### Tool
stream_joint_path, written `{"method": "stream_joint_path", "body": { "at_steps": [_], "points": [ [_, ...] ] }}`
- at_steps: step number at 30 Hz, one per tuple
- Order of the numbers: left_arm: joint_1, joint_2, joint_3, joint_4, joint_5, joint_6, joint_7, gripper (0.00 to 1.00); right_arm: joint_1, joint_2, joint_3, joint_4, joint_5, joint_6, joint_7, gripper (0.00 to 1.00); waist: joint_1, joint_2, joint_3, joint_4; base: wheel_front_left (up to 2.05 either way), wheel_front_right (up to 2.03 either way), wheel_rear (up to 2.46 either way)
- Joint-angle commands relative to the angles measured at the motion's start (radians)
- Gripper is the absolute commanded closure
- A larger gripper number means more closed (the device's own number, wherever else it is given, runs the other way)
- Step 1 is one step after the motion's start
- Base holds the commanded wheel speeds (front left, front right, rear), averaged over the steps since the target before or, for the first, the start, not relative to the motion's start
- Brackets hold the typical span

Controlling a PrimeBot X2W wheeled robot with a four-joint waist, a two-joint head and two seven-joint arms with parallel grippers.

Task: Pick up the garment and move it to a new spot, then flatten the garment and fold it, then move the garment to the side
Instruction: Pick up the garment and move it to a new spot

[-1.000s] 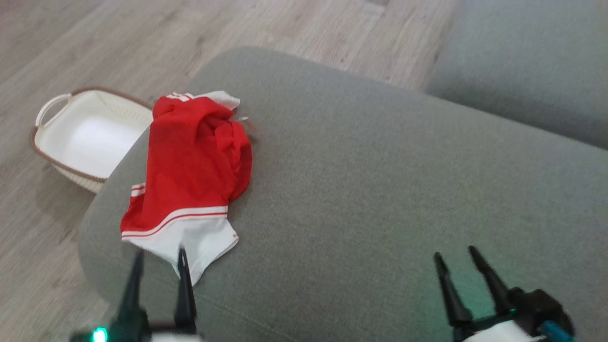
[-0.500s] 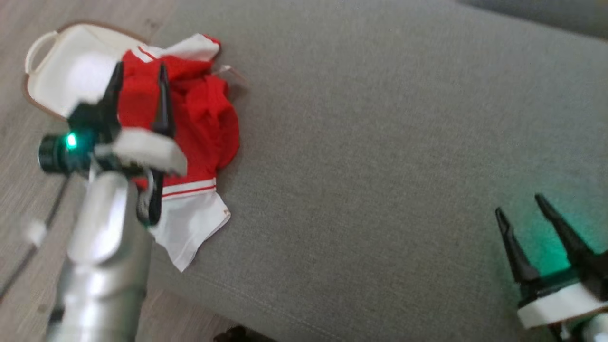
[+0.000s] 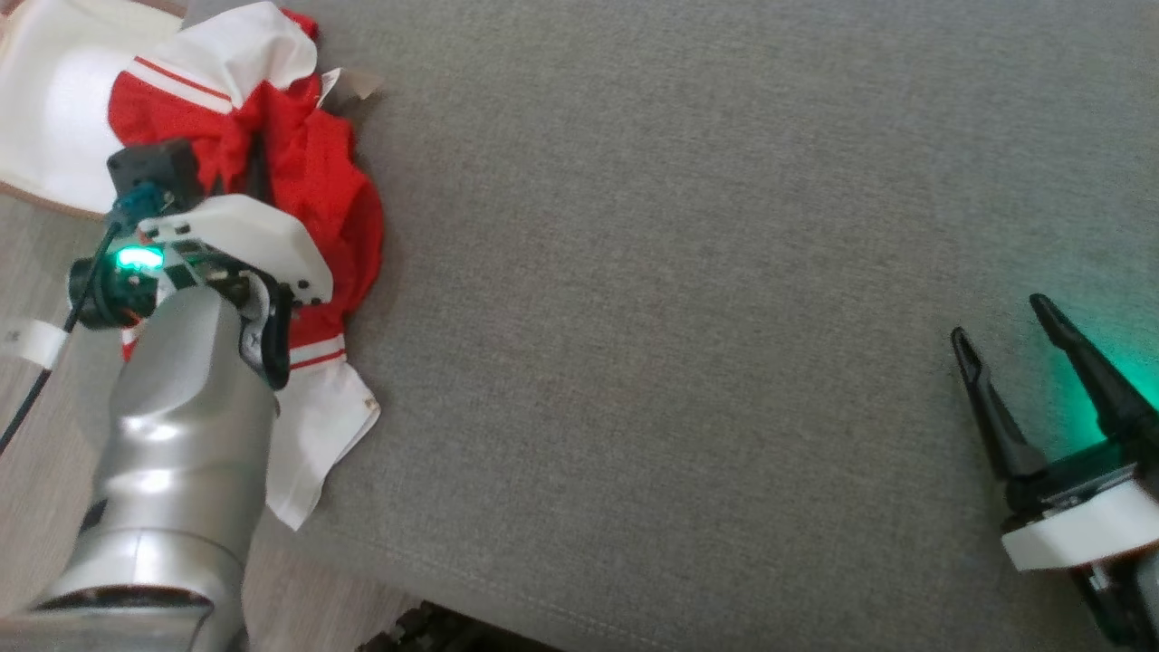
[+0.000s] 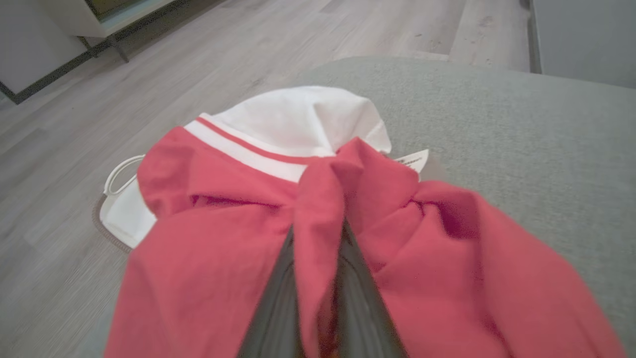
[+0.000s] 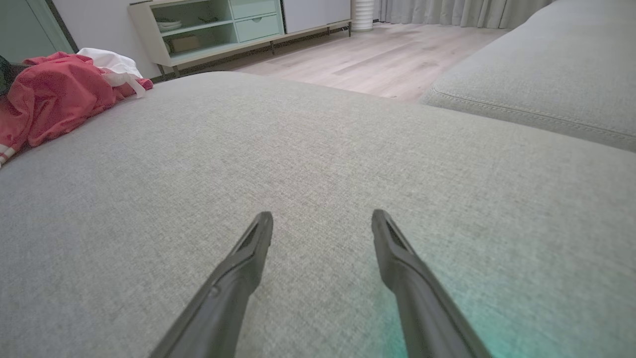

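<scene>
red garment (image 3: 317, 181) with white, red-striped trim; grey cushion (image 3: 679, 317); white basket (image 3: 45, 118)

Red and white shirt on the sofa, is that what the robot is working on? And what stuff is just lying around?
For the job:
- red and white garment, pinched by the left gripper
- right gripper, open over bare fabric
- grey cushion the garment lies on

Just lying about:
- white basket on the floor
- shelf unit
- second cushion
</scene>
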Motion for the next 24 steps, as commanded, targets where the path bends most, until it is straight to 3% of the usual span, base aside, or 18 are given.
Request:
{"method": "stream_joint_path", "body": {
  "at_steps": [1, 11, 17, 24],
  "points": [
    [-0.056, 0.072, 0.008, -0.006, 0.017, -0.006, -0.052, 1.0, -0.001, -0.009, 0.033, -0.008, 0.005, -0.001, -0.022, 0.0, -0.0001, 0.0001, -0.024, -0.02, 0.0, 0.0, 0.0],
    [-0.194, 0.142, -0.085, -0.015, 0.104, -0.041, -0.151, 1.0, -0.041, 0.106, 0.13, 0.095, 0.034, -0.001, -0.068, 0.0, -0.0001, 0.0001, -0.205, -0.137, 0.0, 0.0, 0.0],
    [-0.276, 0.155, -0.148, -0.09, 0.136, -0.073, -0.17, 1.0, -0.056, 0.183, 0.17, 0.12, 0.037, -0.001, -0.071, 0.0, -0.0001, 0.0001, -0.319, -0.286, 0.0, 0.0, 0.0],
    [-0.316, 0.124, -0.2, -0.157, 0.132, -0.088, -0.151, 1.0, -0.058, 0.221, 0.188, 0.121, 0.028, -0.001, -0.071, 0.0, -0.0001, 0.0001, -0.384, -0.478, 0.0, 0.0, 0.0]
  ]
}}
